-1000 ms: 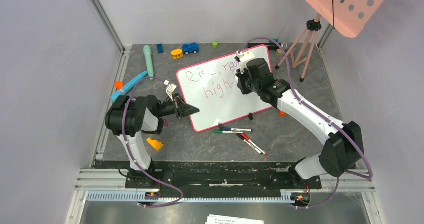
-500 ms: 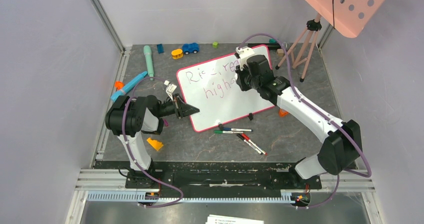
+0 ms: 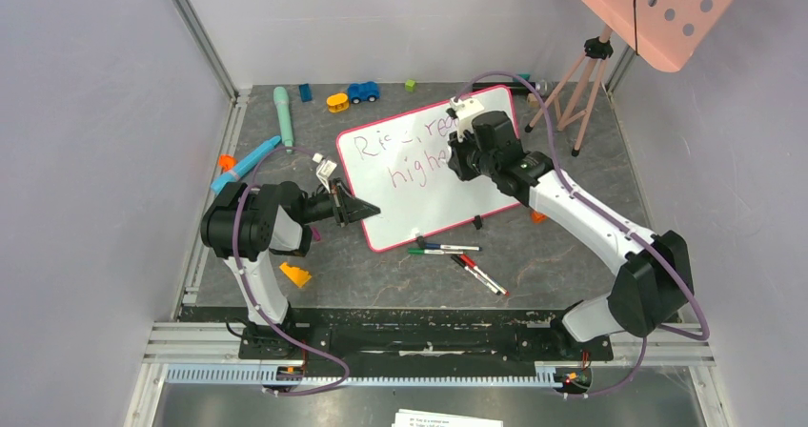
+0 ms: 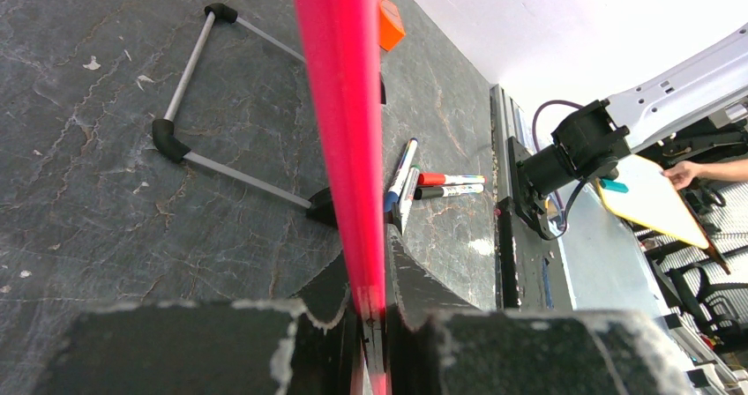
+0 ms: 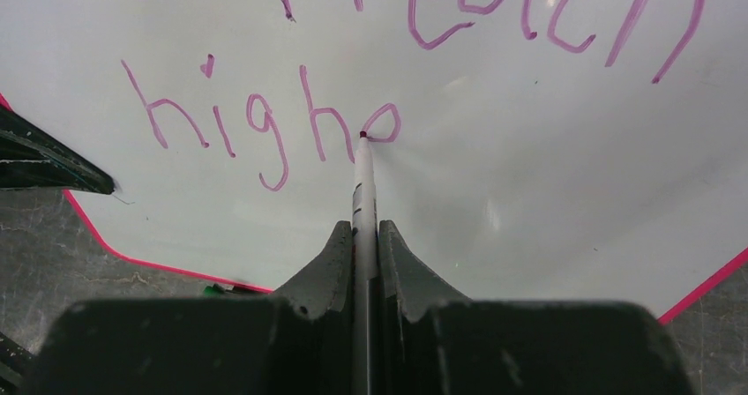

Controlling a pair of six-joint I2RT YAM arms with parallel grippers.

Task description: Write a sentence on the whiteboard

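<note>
The whiteboard (image 3: 429, 198), white with a pink-red rim, lies tilted in mid-table. My left gripper (image 3: 370, 210) is shut on its left rim (image 4: 340, 104), and the pink edge runs up between the jaws of that gripper (image 4: 375, 300). My right gripper (image 5: 360, 236) is shut on a white marker (image 5: 362, 183). The marker's tip touches the board at a small loop just after "high". The sentence (image 5: 265, 130) is purplish-pink ink in two lines, with "reach" above and "high" plus the loop below. From above, the right gripper (image 3: 459, 160) covers part of the writing (image 3: 405, 172).
Loose markers (image 3: 446, 249) lie in front of the board and also show in the left wrist view as markers (image 4: 401, 179). A tripod (image 3: 572, 93) holds a salmon perforated panel (image 3: 657, 8) at back right. Toys (image 3: 362, 91) line the back, a teal stick (image 3: 283, 112) and an orange wedge (image 3: 294, 274) lie left.
My right wrist has shifted slightly over the second line with the marker on the board. The left arm and the board have not moved.
</note>
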